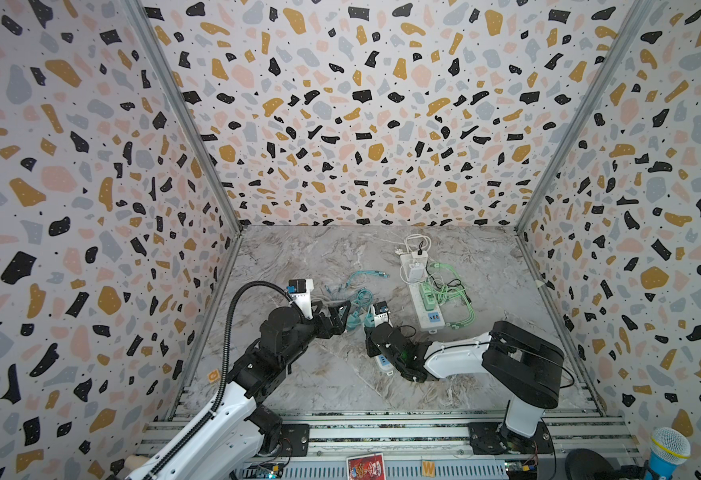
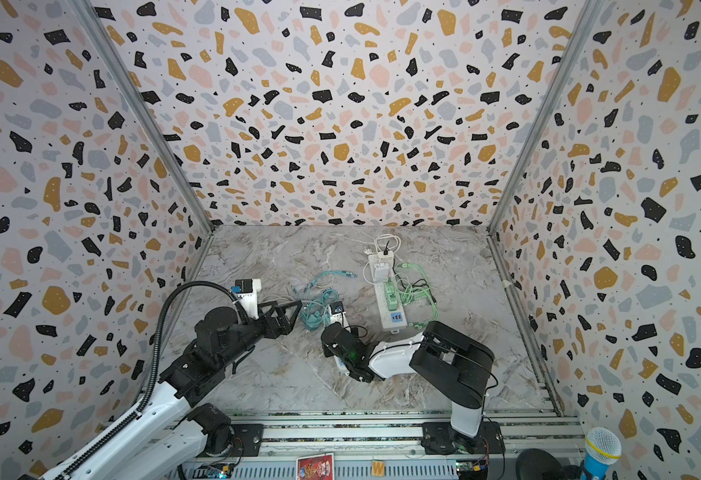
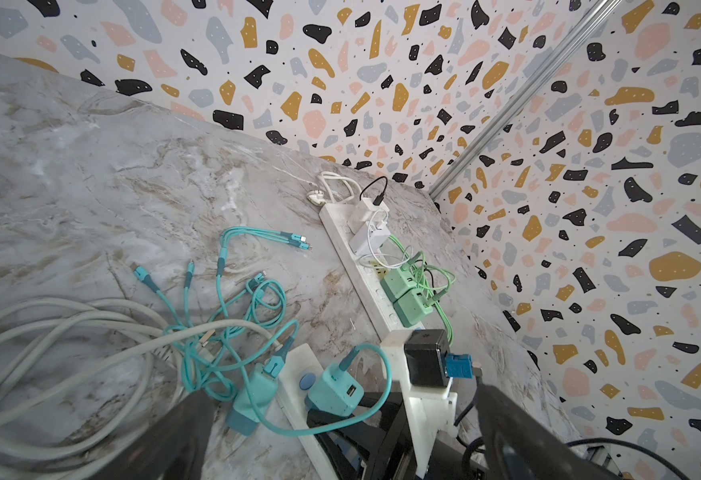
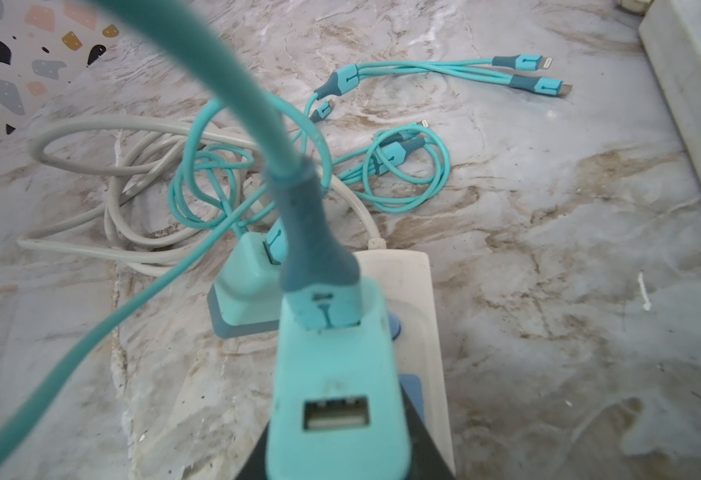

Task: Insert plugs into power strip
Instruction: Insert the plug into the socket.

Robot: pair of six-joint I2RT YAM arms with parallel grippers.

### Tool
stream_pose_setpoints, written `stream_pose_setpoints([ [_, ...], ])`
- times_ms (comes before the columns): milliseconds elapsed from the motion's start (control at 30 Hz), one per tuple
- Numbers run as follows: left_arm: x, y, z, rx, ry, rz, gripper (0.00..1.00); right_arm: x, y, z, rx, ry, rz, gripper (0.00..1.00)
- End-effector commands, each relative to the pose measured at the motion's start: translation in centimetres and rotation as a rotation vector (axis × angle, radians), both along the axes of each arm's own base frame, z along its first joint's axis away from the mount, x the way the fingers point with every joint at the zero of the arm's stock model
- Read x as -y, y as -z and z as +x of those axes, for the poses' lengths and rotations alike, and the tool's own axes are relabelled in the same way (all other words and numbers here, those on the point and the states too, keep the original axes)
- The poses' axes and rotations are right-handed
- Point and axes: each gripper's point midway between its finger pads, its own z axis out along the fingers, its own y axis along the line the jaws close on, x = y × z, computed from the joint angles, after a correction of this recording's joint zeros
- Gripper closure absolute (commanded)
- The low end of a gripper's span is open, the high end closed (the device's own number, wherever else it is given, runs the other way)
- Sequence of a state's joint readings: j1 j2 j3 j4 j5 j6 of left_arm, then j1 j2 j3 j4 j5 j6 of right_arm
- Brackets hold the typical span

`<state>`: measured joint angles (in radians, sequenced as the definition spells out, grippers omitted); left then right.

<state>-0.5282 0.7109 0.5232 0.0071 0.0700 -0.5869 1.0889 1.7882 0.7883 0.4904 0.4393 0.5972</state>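
marble-patterned bench [image 1: 299, 374], boxed in by terrazzo-print walls [image 1: 340, 104] on three sides. long power strip [image 1: 416, 301] lies toward the far right corner, running from the far edge toward the near edge. white chargers [image 1: 414, 272] are plugged in at its far end, and two mint green plugs [image 3: 407, 297] sit side by side closer to its near end, with green cables [image 3: 450, 332] looped off its right side. short power strip [image 3: 299, 365] lies about mid-bench, mostly hidden under the right arm in both top views. right gripper [image 1: 368, 329] is pinched tight on a teal plug [image 4: 336, 395], held upright, cable end up, over the short strip's end just beside its blue button [image 3: 308, 380]; cannot tell whether the prongs are seated. second teal plug [image 4: 245, 291] lies on the bench just beside that strip, on the left-arm side, cable attached. left gripper [image 1: 342, 319] hangs near both teal plugs, fingers spread wide, holding nothing. teal cables [image 3: 232, 299] tangle on the far side of these plugs, over a thick grey cord [image 3: 49, 332].
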Motion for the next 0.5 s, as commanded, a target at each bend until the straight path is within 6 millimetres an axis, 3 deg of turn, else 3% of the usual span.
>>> stream_pose_setpoints([
  [0, 0.0, -0.3, -0.2, 0.023, 0.013, 0.002, 0.01, 0.6, 1.0, 0.1, -0.010, 0.023, -0.054, 0.89],
  [267, 0.0, -0.1, -0.2, 0.023, 0.014, 0.004, 0.01, 1.2, 1.0, 0.4, -0.008, 0.046, -0.058, 0.89],
  [467, -0.1, -0.2, -0.3, 0.027, 0.012, 0.007, 0.01, 0.9, 2.2, -0.1, -0.021, 0.037, -0.085, 0.89],
])
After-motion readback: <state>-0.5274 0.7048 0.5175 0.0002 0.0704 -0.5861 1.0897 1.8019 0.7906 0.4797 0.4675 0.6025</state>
